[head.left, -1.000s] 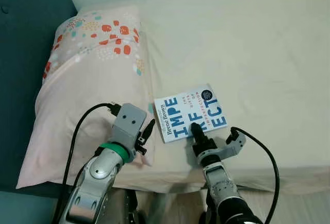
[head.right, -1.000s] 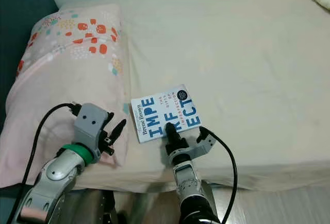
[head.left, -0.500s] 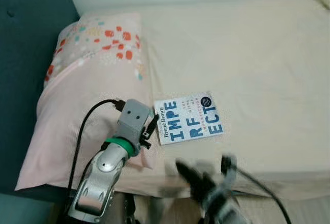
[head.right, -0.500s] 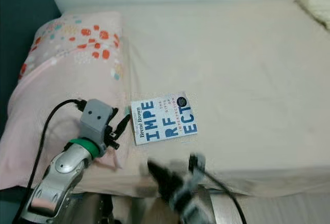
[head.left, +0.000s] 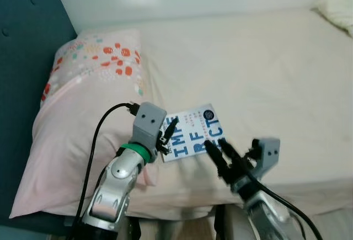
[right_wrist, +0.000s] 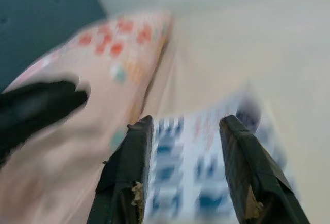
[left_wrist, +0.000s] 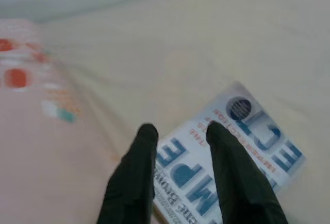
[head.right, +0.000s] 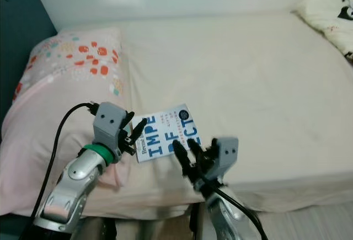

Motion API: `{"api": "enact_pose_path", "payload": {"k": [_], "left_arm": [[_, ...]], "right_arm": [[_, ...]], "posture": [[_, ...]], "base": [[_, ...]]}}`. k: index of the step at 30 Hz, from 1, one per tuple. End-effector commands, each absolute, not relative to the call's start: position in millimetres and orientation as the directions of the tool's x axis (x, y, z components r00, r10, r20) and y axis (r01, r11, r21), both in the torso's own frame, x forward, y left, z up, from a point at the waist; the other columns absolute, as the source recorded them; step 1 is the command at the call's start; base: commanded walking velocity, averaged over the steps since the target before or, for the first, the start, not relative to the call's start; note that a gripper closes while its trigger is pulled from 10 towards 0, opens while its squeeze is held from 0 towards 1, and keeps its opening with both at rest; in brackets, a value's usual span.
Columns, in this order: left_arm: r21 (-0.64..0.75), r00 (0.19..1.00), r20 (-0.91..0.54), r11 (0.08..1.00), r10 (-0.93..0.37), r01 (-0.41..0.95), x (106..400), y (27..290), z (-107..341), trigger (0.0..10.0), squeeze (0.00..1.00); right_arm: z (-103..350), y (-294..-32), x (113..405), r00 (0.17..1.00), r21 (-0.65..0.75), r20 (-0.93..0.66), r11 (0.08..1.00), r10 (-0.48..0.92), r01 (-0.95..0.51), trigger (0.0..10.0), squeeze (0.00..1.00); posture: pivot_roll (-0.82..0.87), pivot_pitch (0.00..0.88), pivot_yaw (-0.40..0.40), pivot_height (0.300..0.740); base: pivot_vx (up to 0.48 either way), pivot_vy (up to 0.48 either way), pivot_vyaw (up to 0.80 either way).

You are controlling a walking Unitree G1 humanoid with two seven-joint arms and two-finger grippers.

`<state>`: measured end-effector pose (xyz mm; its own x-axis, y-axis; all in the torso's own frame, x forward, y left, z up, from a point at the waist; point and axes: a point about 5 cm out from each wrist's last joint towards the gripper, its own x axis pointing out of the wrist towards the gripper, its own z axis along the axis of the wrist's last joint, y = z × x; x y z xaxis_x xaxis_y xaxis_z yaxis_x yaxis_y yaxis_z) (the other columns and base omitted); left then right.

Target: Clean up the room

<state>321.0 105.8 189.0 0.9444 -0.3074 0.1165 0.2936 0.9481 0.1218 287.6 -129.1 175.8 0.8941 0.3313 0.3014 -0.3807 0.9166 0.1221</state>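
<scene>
Both grippers hover over the book (head.left: 193, 133) on the bed (head.left: 265, 63); left gripper (left_wrist: 178, 131) spread at its spine edge, pillow (head.left: 83, 113) just beside it. Right gripper (right_wrist: 186, 126) spread too, book right ahead of its 2 fingers.

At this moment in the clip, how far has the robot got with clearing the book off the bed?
Nothing looks finished: the book lies flat on the bed beside the pink pillow. In hand: both grippers are drawing back from it, jaws open, the left gripper over its pillow-side edge and the right gripper at its near edge. Left: gripping, lifting and putting it away.
</scene>
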Motion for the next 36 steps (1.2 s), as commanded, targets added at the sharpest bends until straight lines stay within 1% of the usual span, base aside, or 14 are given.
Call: {"api": "enact_pose_path", "payload": {"k": [1, 3, 4, 5, 7, 10, 11, 14, 17, 19, 26, 30, 31, 36], "left_arm": [[0.054, 0.972, 0.075, 0.974, -0.222, 0.218, 326, 122, 179, 10.0, 0.0], [0.042, 0.977, 0.072, 0.98, -0.199, 0.196, 327, 127, 179, 10.0, 0.0], [0.024, 0.986, 0.065, 0.988, -0.156, 0.155, 329, 136, 177, 10.0, 0.0], [0.02, 0.989, 0.06, 0.99, -0.138, 0.137, 330, 140, 176, 10.0, 0.0], [0.018, 0.99, 0.057, 0.992, -0.127, 0.126, 331, 142, 175, 10.0, 0.0], [0.011, 0.993, 0.061, 0.995, -0.096, 0.096, 331, 149, 175, 10.0, 0.0], [0.011, 0.994, 0.064, 0.996, -0.093, 0.092, 332, 150, 175, 10.0, 0.0], [0.013, 0.993, 0.068, 0.996, -0.091, 0.091, 332, 150, 176, 10.0, 0.0], [0.013, 0.992, 0.083, 0.996, -0.091, 0.09, 334, 148, 180, 10.0, 0.0], [0.009, 0.988, 0.123, 0.995, -0.099, 0.098, 338, 146, 190, 10.0, 0.0], [0.008, 0.979, 0.169, 0.994, -0.112, 0.112, 342, 141, 200, 10.0, 0.0], [0.001, 0.973, 0.186, 0.99, -0.136, 0.139, 343, 131, 204, 10.0, 0.0], [0.01, 0.97, 0.187, 0.987, -0.157, 0.158, 343, 124, 203, 10.0, 0.0], [0.011, 0.966, 0.187, 0.984, -0.177, 0.179, 342, 116, 202, 10.0, 0.0]], "right_arm": [[185, -132, 292, 0.894, 0.079, 0.344, 0.94, 0.286, -0.331, 10.0, 0.0], [188, -133, 294, 0.895, 0.078, 0.353, 0.944, 0.273, -0.319, 10.0, 0.0], [187, -137, 299, 0.906, 0.085, 0.345, 0.953, 0.246, -0.291, 10.0, 0.0], [185, -138, 301, 0.909, 0.074, 0.339, 0.957, 0.241, -0.281, 10.0, 0.0], [184, -139, 301, 0.911, 0.064, 0.335, 0.959, 0.24, -0.276, 10.0, 0.0], [180, -144, 308, 0.926, 0.008, 0.329, 0.98, 0.187, -0.201, 10.0, 0.0], [178, -147, 311, 0.933, 0.012, 0.327, 0.986, 0.153, -0.166, 10.0, 0.0], [176, -150, 314, 0.94, 0.01, 0.318, 0.992, 0.119, -0.129, 10.0, 0.0], [174, -155, 318, 0.942, -0.002, 0.326, 0.997, 0.074, -0.078, 10.0, 0.0], [176, -160, 322, 0.937, -0.023, 0.348, 0.999, 0.042, -0.037, 10.0, 0.0], [180, -164, 325, 0.931, -0.042, 0.362, 0.999, 0.043, -0.03, 10.0, 0.0], [180, -167, 328, 0.93, -0.046, 0.366, 0.999, 0.038, -0.022, 10.0, 0.0], [179, -167, 330, 0.929, -0.045, 0.367, 0.999, 0.033, -0.018, 10.0, 0.0], [177, -165, 331, 0.928, -0.041, 0.371, 0.999, 0.03, -0.016, 10.0, 0.0]], "posture": [[-0.11, 0.053, 0.088, 0.59], [-0.11, 0.053, 0.088, 0.59], [-0.11, 0.027, 0.074, 0.59], [-0.11, 0.021, 0.07, 0.59], [-0.11, 0.021, 0.07, 0.59], [-0.11, 0.0, 0.06, 0.59], [-0.11, 0.0, 0.059, 0.59], [-0.11, 0.0, 0.059, 0.59], [-0.12, 0.0, 0.061, 0.59], [-0.13, 0.0, 0.062, 0.6], [-0.13, 0.0, 0.057, 0.615], [-0.13, 0.0, 0.054, 0.63], [-0.13, 0.0, 0.054, 0.64], [-0.13, 0.0, 0.055, 0.655]], "base": [[0.0, 0.0, 0.0], [0.0, 0.0, 0.0], [0.0, 0.0, 0.0], [0.0, 0.0, 0.0], [0.0, 0.0, 0.0], [0.0, 0.0, 0.0], [0.0, 0.0, 0.0], [0.0, 0.0, 0.0], [0.0, 0.0, 0.0], [0.0, 0.0, 0.0], [0.0, 0.0, 0.0], [0.0, 0.0, 0.0], [0.0, 0.0, 0.0], [0.0, 0.0, 0.0]]}}
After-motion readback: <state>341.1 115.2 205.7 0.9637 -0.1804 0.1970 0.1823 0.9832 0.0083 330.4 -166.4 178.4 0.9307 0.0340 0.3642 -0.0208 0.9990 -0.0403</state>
